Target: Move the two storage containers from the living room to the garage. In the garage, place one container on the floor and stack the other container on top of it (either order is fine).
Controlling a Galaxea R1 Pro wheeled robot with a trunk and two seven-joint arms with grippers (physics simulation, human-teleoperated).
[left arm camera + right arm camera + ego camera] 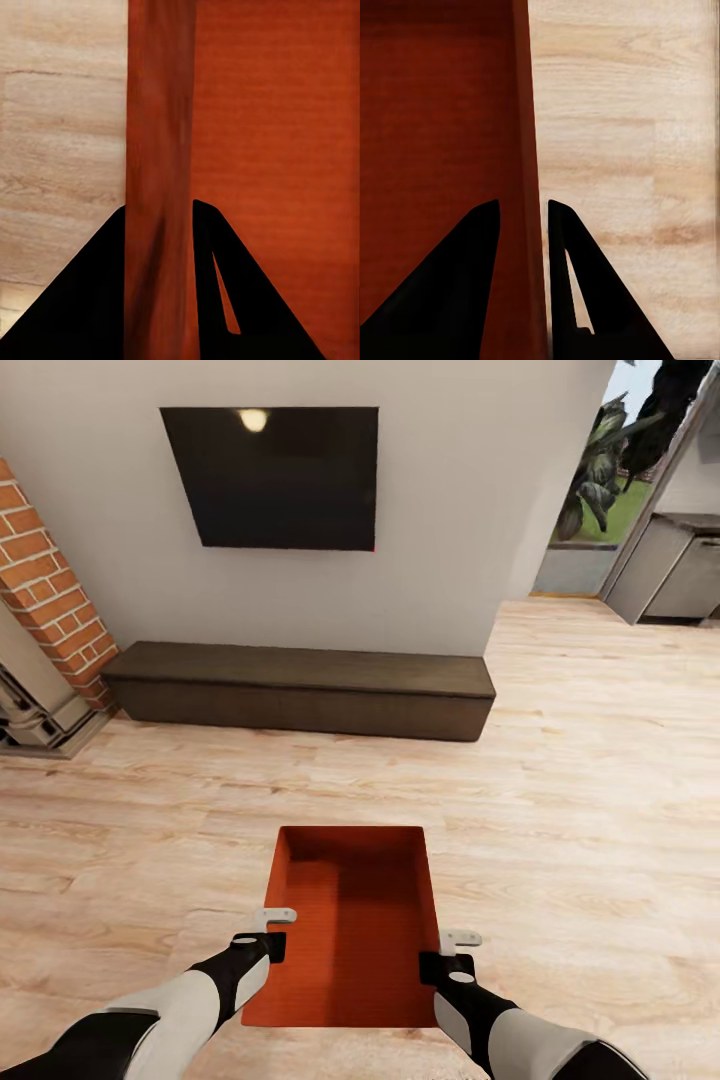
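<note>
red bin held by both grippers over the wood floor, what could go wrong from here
1. The red bin hangs only by its thin side walls: the left gripper pinches one wall, the right gripper the other. If either slips, that side would likely drop to the wood floor.

2. The arms must move together, or the bin could twist or pull free.

3. The low dark bench lies straight ahead; driving forward could bump the bin into it.

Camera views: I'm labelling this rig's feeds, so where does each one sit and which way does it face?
Head view: on the head, looking forward and down at the storage container, TV wall, both arms.
Left wrist view: by the left gripper, fingers astride the container's wall.
Right wrist view: by the right gripper, likewise.
All share the container and wood floor.
</note>
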